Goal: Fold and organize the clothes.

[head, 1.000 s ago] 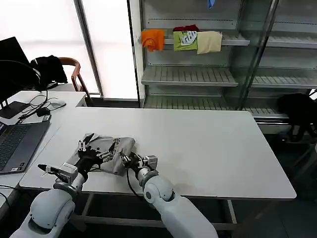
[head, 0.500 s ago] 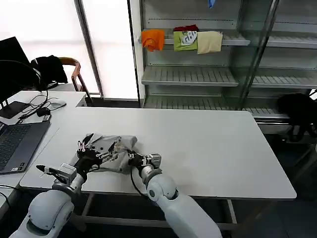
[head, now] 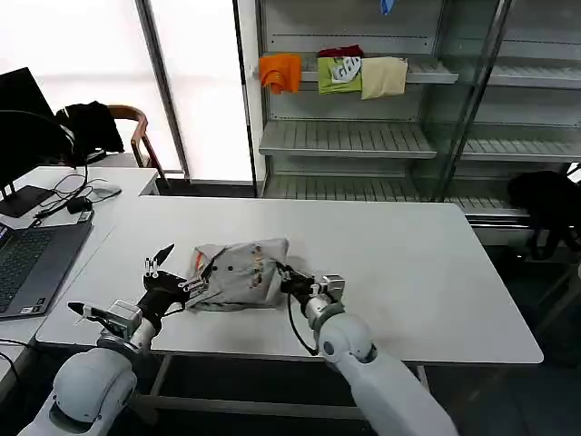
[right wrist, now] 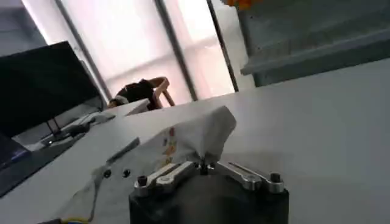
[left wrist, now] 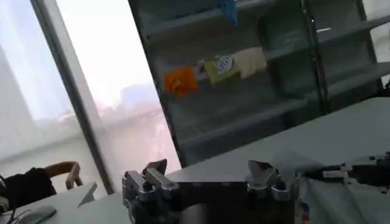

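Bunching between both grippers' fingers [head: 201,283]: shirt [head: 238,272]

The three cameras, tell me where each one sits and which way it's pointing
Head view: from the robot's head, facing forward and down at the white table; both arms show, left gripper and right gripper at the shirt.
Left wrist view: low on the left arm, facing across the table toward the shelves; its own gripper shows.
Right wrist view: on the right arm, facing the shirt and monitor; its own gripper shows.
Shared: the shirt and table.
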{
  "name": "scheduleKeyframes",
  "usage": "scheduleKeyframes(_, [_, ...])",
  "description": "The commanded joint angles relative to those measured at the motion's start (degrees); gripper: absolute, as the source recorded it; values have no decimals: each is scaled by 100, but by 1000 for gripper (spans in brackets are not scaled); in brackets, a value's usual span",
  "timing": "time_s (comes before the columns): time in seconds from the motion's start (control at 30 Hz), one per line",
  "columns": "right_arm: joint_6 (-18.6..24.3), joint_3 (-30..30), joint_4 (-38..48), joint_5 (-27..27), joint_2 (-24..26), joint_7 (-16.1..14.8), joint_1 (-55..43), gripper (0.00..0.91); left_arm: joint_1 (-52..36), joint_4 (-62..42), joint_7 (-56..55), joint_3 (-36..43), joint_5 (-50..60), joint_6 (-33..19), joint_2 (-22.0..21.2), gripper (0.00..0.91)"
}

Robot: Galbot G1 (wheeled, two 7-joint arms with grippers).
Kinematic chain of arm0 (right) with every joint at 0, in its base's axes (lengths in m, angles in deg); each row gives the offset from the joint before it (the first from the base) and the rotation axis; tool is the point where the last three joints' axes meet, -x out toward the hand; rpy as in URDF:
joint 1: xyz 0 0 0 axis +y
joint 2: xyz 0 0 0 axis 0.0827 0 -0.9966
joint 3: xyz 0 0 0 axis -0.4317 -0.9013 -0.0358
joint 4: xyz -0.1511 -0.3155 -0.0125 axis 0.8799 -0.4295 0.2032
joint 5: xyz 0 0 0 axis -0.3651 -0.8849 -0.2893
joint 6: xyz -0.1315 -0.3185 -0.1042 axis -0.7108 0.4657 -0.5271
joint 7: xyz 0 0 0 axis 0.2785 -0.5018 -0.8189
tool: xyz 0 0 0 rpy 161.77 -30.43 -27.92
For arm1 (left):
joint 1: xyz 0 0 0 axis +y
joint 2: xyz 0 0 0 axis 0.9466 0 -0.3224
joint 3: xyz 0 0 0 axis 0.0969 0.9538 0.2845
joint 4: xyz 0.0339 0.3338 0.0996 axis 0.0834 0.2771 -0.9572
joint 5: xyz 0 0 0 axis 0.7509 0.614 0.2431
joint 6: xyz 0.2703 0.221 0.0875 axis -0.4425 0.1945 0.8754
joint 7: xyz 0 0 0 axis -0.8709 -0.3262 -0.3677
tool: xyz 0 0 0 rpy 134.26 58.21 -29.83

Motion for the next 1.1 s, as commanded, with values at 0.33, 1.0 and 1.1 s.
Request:
scheduleKeyframes(0.33, [410, 1721, -1448, -1761, 1599, -254, 1345, 907, 336, 229, -84, -261, -113, -14, -38, 907])
scheduleKeyframes(1.0, [2687, 3612, -3698, -2676, 1345, 154, 5629, 907, 1989, 205, -608, -944, -549, -2071, -583, 907])
scheduleKeyframes(1.1, [3034, 3581, -3551, -2913, 1288, 197, 5843, 907, 2095, 147, -603, -987, -544, -2345, -597, 907])
